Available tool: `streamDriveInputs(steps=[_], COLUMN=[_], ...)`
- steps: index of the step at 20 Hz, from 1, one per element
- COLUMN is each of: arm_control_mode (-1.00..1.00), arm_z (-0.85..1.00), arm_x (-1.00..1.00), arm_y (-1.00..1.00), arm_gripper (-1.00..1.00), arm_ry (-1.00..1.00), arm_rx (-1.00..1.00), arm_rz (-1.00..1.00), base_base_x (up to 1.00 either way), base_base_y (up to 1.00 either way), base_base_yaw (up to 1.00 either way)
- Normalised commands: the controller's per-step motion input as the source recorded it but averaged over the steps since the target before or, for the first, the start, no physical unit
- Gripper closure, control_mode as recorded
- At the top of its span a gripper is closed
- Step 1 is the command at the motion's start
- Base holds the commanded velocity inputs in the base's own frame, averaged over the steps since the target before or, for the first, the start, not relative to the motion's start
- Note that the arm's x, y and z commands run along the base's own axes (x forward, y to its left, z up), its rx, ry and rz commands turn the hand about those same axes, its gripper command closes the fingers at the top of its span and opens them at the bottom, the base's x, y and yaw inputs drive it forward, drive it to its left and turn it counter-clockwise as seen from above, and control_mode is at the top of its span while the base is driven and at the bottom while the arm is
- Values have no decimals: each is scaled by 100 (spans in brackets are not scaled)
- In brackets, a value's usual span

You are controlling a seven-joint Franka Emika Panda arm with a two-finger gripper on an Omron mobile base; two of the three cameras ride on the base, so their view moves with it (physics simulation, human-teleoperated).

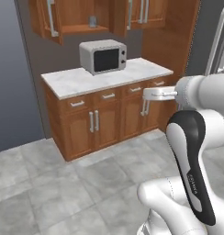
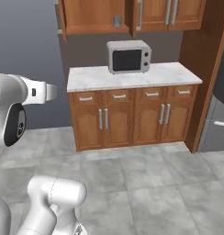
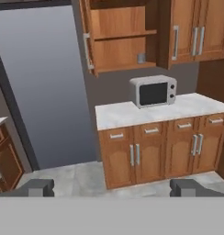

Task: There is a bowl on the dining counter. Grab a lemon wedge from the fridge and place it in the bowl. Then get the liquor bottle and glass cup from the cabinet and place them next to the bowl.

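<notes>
A small grey glass cup [image 3: 141, 58] stands on the lower shelf of the open wall cabinet [image 3: 118, 46], also seen as the glass cup [image 1: 92, 21] and the glass cup [image 2: 117, 21]. My gripper [image 3: 113, 188] is open and empty, far back from the cabinet and facing it across the floor. Part of the grey fridge [image 2: 218, 110] shows to the right of the cabinets, as does the fridge [image 1: 220, 41] with its curved white handles. The bowl, dining counter, lemon wedge and liquor bottle are out of view.
A grey microwave [image 3: 154, 91] sits on a marble counter [image 3: 118, 115] over brown base cabinets [image 3: 150, 151]. The cabinet door [image 3: 87, 43] hangs open to the left. A grey wall [image 3: 45, 87] lies left, grey tile floor [image 1: 63, 183] in front.
</notes>
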Motion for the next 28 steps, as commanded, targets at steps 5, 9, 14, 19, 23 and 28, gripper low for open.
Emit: streamDriveInputs(steps=[5,9,14,19,23,28], arm_control_mode=[100,100,100,100,100,100], arm_z=[0,0,0,0,0,0], arm_x=[0,0,0,0,0,0], arm_y=[0,0,0,0,0,0], arm_gripper=[-100,-100,-100,-100,-100,-100], arm_ry=[0,0,0,0,0,0], arm_rx=[0,0,0,0,0,0], arm_rz=[0,0,0,0,0,0], base_base_x=[100,100,100,100,100,100], base_base_y=[-33,-33,-31,-31,-27,-24], base_base_yaw=[21,22,22,22,21,17])
